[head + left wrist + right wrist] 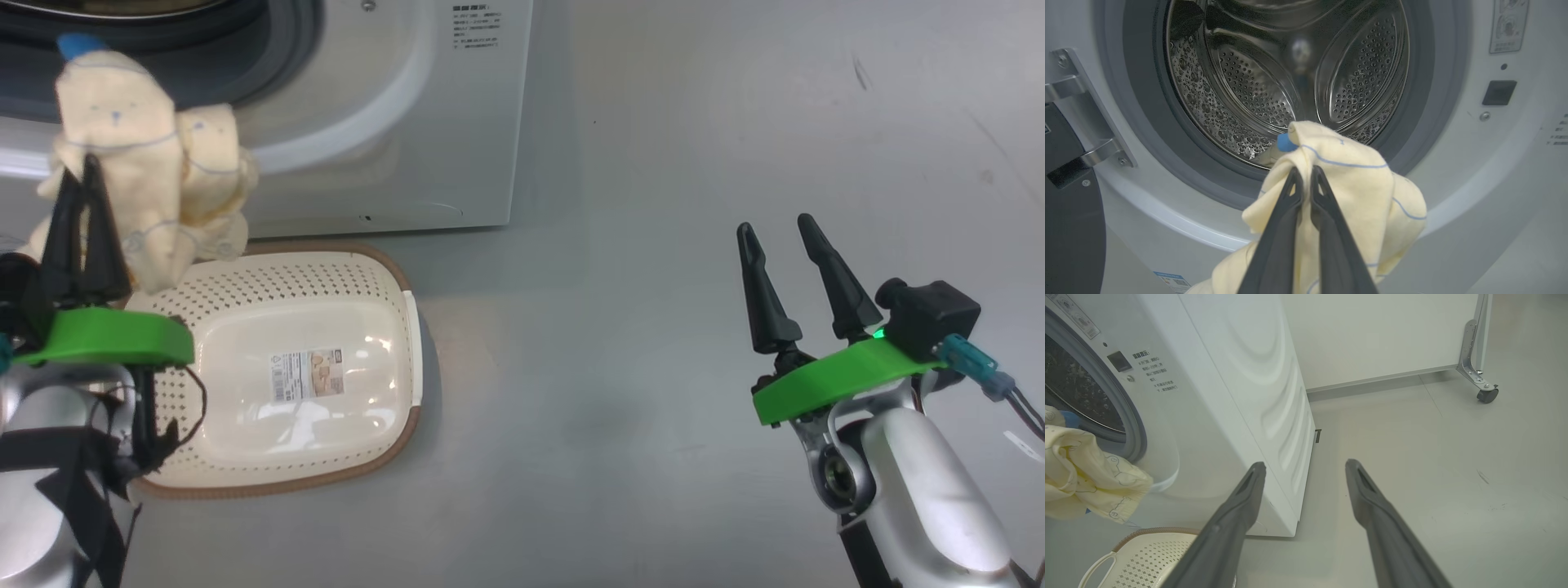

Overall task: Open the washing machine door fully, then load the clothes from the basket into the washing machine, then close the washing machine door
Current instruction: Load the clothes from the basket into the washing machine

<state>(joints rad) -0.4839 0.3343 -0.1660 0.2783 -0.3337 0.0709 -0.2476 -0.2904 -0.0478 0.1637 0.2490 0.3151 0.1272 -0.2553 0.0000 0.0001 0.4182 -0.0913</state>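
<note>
Left claw: pinched narrow on a fold of the cream-yellow garment, lifted above the basket.
Right claw: spread wide, empty, well apart over bare floor.
Garment's place: bunched just in front of the lower lip of the port, outside the drum. Its blue cuff points inward and loose cloth hangs below the fingers.
Washing machine door: swung aside at the left, so the port is clear.
Basket: on the floor against the foot of the washing machine, and it looks emptied.
Risk, early release: the garment would fall onto the grey rubber seal or back down to the floor.
Risk, trailing cloth: the hanging part may drape over the lip and be trapped when the door closes.
Risk, grip: only a thin fold is held, so a snag on the seal could pull it free.
</note>
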